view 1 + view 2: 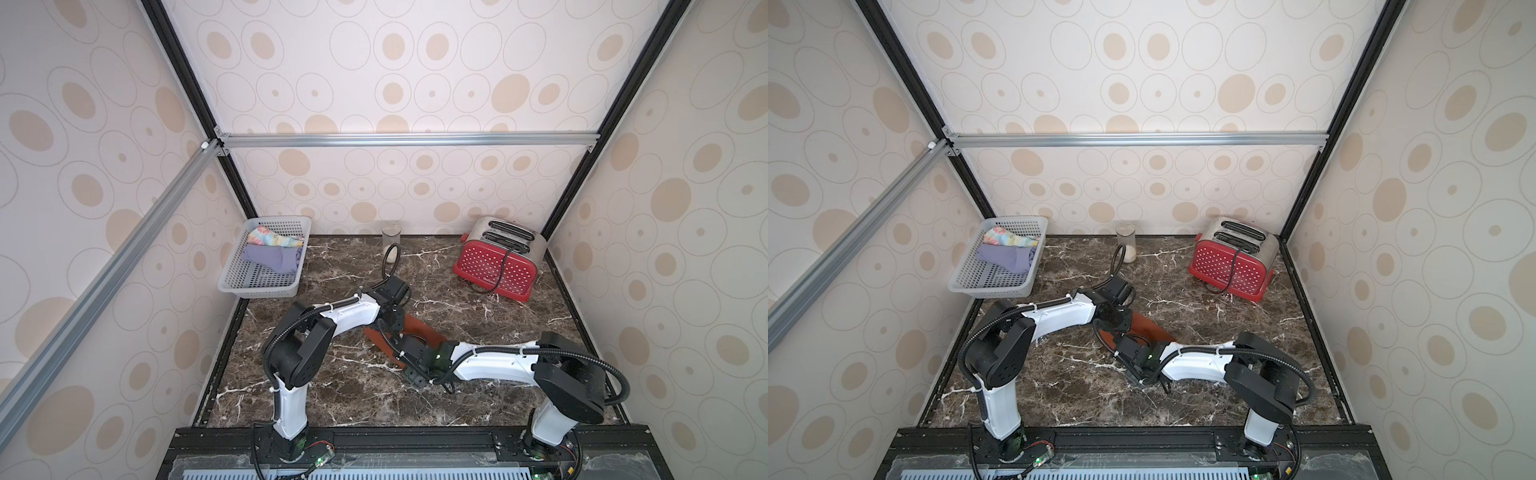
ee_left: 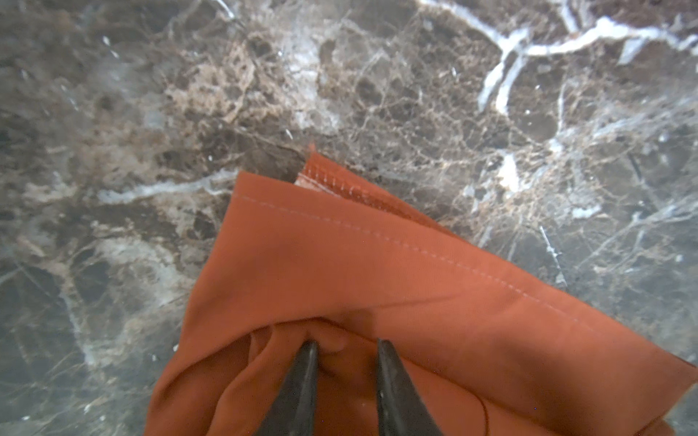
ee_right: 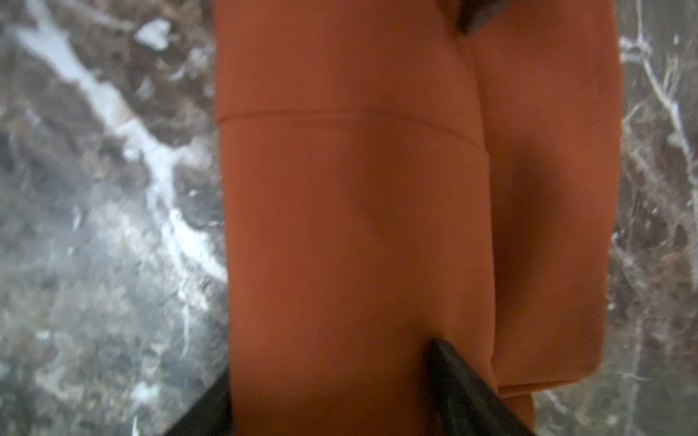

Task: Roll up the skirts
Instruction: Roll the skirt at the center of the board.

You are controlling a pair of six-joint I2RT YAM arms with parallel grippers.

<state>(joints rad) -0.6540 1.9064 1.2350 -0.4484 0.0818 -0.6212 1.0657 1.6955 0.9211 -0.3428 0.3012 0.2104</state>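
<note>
The rust-orange skirt [image 1: 419,328] [image 1: 1152,328] lies mid-table, folded into a long strip between my two grippers. At its far end, my left gripper [image 1: 390,326] [image 2: 345,345] is partly open over a bunched fold of this skirt [image 2: 377,264]. At the near end, my right gripper [image 1: 405,353] [image 3: 330,358] stands open astride the strip [image 3: 359,207]; one finger [image 3: 464,385] rests on top, the other sits at the cloth's edge. The lavender skirt [image 1: 274,257] and the floral skirt [image 1: 272,237] lie in the grey basket [image 1: 257,293] at the back left.
A red toaster [image 1: 496,266] with a black cord stands at the back right. A small glass jar [image 1: 391,241] sits against the back wall. Enclosure walls and black frame rails surround the marble table [image 1: 332,395].
</note>
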